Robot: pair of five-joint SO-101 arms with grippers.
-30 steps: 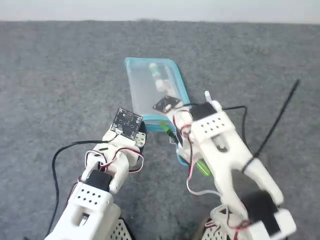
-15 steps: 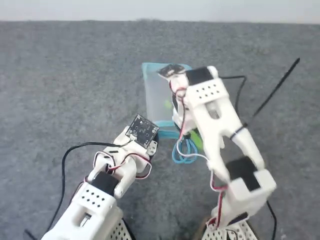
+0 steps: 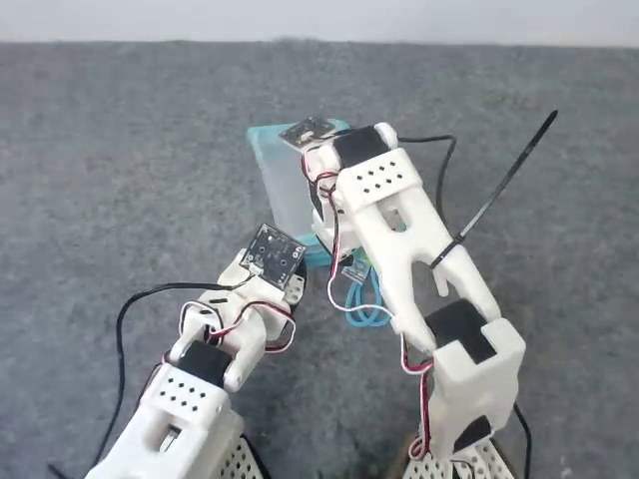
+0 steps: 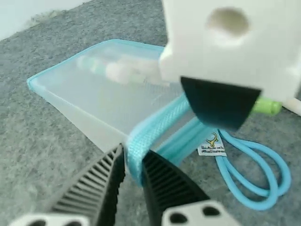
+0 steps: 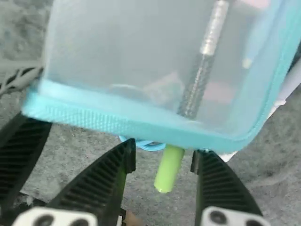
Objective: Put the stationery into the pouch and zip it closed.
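Two arms meet over the pouch (image 3: 283, 190), which lies on grey carpet (image 3: 120, 150). Its long axis runs away from the arm bases, with the zip edge nearest them. The left gripper (image 4: 133, 154) is pinched narrow on a corner of the zip edge. The right gripper (image 5: 164, 149) is partly spread and straddles the end of a green pen (image 5: 168, 174). The pen pokes out of the zip edge, lengthwise with the pouch. A blue cord loop (image 3: 364, 304) lies just beside that edge. Carpet stretches wide on both sides and past the far end.
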